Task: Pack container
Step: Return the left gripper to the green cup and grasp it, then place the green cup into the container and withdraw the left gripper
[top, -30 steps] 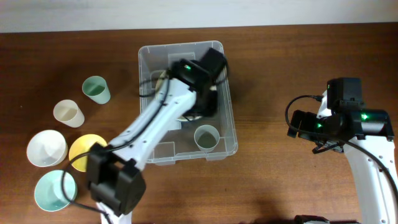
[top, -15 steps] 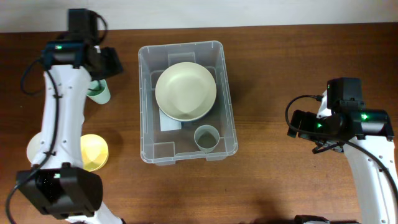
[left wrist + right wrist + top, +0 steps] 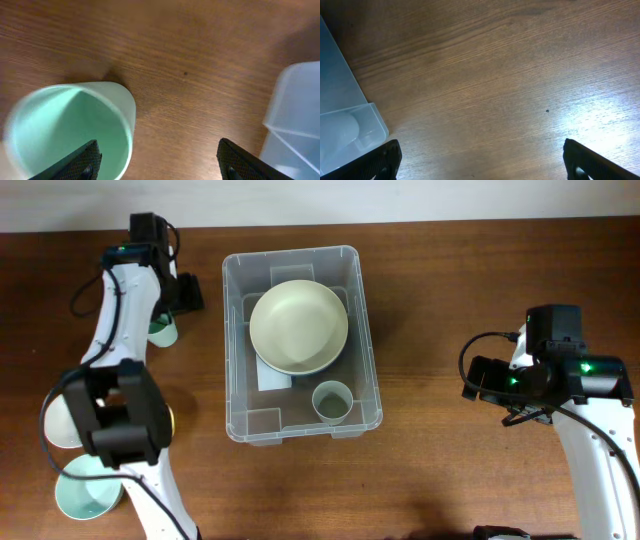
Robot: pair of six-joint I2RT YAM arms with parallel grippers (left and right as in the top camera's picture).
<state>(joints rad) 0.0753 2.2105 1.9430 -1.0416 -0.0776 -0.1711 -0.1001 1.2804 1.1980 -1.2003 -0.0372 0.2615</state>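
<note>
Hovering at the frame's right, the right arm (image 3: 585, 430) shows its jaws wide apart over bare brown wooden bench (image 3: 485, 75). Centre frame, there's the large clear rectangular plastic container (image 3: 232, 380), with a cream round bowl (image 3: 298, 327) and a grey-green cup (image 3: 331, 401) inside. Upper left, the left arm (image 3: 125, 310) has its jaws apart, one tip over a mint plastic cup's (image 3: 70, 130) mouth.

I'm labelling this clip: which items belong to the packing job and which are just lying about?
Job: container, cream bowl and grey cup inside it, mint cup by the open left gripper, mint bowl at left.
Lying about: nothing seen; right gripper hovers open over table.
</note>
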